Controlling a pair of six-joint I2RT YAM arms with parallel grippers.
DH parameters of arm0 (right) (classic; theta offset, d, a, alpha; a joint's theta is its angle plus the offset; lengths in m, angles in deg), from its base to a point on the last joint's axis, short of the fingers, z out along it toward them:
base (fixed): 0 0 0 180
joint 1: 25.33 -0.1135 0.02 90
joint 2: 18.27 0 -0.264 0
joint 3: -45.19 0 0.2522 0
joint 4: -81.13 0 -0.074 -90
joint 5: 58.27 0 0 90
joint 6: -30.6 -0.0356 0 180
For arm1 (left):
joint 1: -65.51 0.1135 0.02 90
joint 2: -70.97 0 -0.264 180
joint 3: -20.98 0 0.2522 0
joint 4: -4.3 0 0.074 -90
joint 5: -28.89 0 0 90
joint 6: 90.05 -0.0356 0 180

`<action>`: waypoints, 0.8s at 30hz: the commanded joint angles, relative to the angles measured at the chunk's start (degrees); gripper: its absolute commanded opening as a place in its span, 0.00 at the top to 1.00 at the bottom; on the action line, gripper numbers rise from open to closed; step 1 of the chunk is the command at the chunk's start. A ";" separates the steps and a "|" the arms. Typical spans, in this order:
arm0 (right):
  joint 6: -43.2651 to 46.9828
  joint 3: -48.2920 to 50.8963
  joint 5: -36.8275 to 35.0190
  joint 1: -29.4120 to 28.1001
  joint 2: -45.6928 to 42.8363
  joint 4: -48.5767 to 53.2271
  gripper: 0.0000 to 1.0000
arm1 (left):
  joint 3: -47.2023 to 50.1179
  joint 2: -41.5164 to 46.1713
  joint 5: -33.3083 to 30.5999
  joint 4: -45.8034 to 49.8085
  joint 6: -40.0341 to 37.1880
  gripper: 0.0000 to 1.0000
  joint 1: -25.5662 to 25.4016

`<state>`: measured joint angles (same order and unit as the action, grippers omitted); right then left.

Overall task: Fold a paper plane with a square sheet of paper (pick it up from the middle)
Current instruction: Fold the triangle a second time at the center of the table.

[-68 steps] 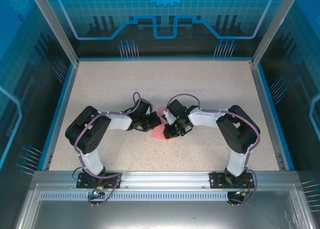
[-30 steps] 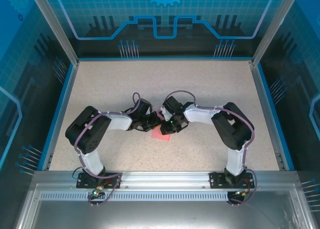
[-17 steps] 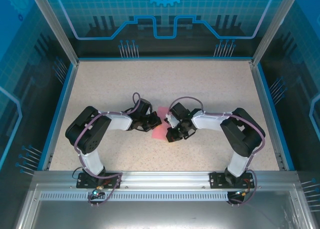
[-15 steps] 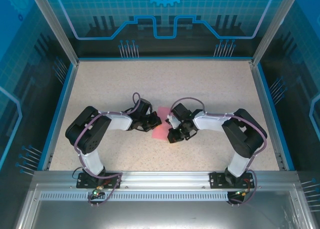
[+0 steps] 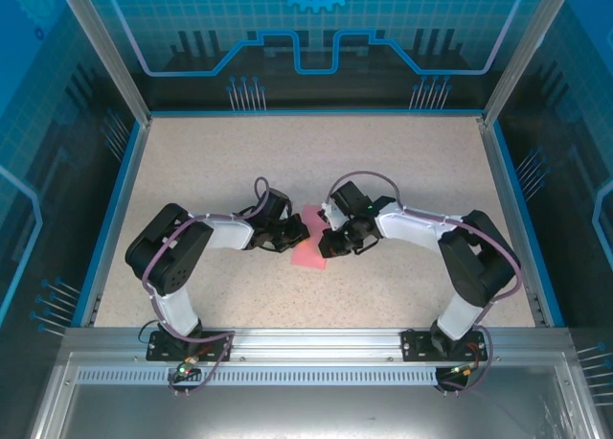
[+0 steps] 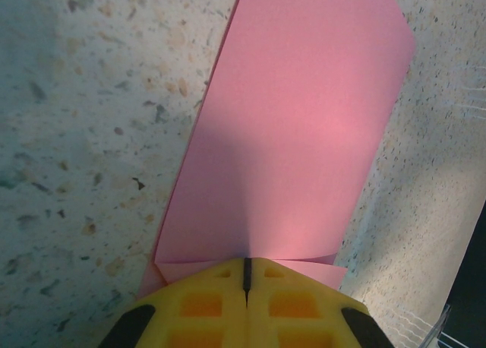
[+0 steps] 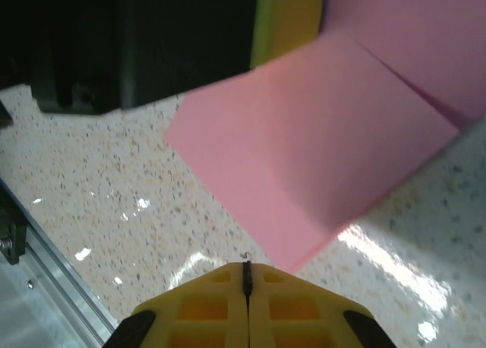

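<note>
Square sheet of paper [image 6: 296,135] against closed left claw [image 6: 247,276] tips.

The left arm [image 5: 172,257] and right arm [image 5: 469,257] have black joints, white links and looping purplish cables [image 5: 259,182]; fingers [image 6: 205,317] are yellow, waffle-patterned.

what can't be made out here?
- Top view: pink paper partly covered by left end effector and right end effector; folds unreadable.
- Left wrist: near edge under shut fingertips; pinched or pressed, unclear.
- Right wrist: blurred paper, far part behind black housing.
</note>
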<state>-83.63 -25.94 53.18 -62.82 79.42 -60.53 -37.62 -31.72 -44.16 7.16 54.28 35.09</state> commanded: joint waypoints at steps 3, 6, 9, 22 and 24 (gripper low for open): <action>-1.31 -1.52 0.12 -0.80 4.85 -0.44 0.95 | 1.07 -2.32 -2.74 6.74 -0.95 1.00 -0.86; -0.92 -1.56 0.47 -1.09 6.52 -0.06 0.95 | 0.55 -0.88 -1.52 5.52 -1.54 1.00 -0.87; -0.84 -1.36 -0.24 -1.25 7.90 0.61 0.95 | 0.33 1.13 0.28 3.34 -2.11 1.00 -0.83; -0.78 -0.94 -3.28 -1.22 9.14 2.58 0.95 | 3.47 2.87 2.58 -0.52 -1.57 0.97 -4.85; -0.75 -1.00 -3.56 -1.19 9.35 2.86 0.95 | 3.28 1.59 1.68 0.58 -1.70 0.98 -4.89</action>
<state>-84.24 -26.83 52.76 -63.59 86.57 -60.53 -35.19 -28.70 -42.21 7.05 53.45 30.29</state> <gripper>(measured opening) 0.050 0.046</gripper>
